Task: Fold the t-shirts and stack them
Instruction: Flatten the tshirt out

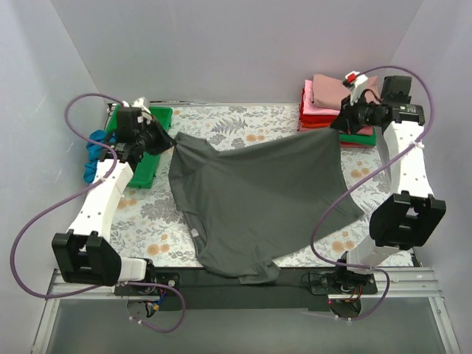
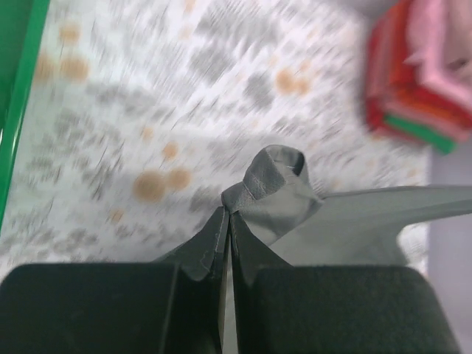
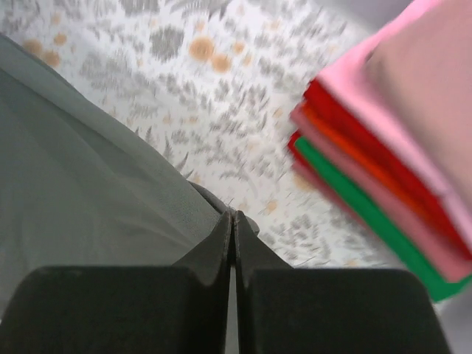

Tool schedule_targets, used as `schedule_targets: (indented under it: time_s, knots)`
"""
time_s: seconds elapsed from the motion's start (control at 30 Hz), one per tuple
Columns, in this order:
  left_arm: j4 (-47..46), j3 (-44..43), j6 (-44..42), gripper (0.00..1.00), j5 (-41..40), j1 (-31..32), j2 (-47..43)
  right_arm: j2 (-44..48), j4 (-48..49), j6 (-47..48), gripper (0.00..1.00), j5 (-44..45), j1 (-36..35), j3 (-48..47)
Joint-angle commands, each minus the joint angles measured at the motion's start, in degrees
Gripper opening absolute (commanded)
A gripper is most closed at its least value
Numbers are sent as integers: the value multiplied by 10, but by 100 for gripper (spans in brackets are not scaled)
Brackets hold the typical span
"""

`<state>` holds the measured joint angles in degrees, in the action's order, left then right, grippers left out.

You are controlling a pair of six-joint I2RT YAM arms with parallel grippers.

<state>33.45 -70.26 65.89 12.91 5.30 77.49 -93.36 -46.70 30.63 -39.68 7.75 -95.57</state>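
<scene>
A dark charcoal grey t-shirt (image 1: pixel 258 195) hangs stretched between my two grippers above the floral table, its lower part trailing over the near edge. My left gripper (image 1: pixel 171 141) is shut on one far corner of it, bunched at the tips (image 2: pixel 227 212). My right gripper (image 1: pixel 338 125) is shut on the other far corner (image 3: pixel 234 215). A folded stack of t-shirts (image 1: pixel 332 107) in dusty rose, pink, red and green sits at the back right; it also shows in the right wrist view (image 3: pixel 391 155) and the left wrist view (image 2: pixel 420 74). A bright blue t-shirt (image 1: pixel 96 151) lies crumpled at the left.
A rigid green plastic tray (image 1: pixel 144 166) stands at the back left beside my left arm; its rim shows in the left wrist view (image 2: pixel 18 110). White walls close in the table on three sides. Purple cables loop off both arms.
</scene>
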Motion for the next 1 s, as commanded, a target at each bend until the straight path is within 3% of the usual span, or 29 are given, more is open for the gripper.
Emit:
schedule_targets:
  time_s: [0.0,0.23,0.33,0.7,0.83,0.97]
  knots:
    - [-62,-85,35,0,2,-5,-73,77,11,-7,1,-21,0,-93]
    - [-95,-238,73,0,5,-5,-140,155,15,-27,1,50,2,-316]
    - [-100,-282,79,0,4,-5,-163,186,42,-36,1,84,2,-356]
    - [-113,-443,75,0,-40,10,-193,285,149,-70,1,154,2,-366]
    - [-108,-431,59,0,-60,21,-193,286,148,-74,1,147,2,-329]
    - [-112,-356,52,0,-75,27,-197,294,149,-81,1,120,2,-240]
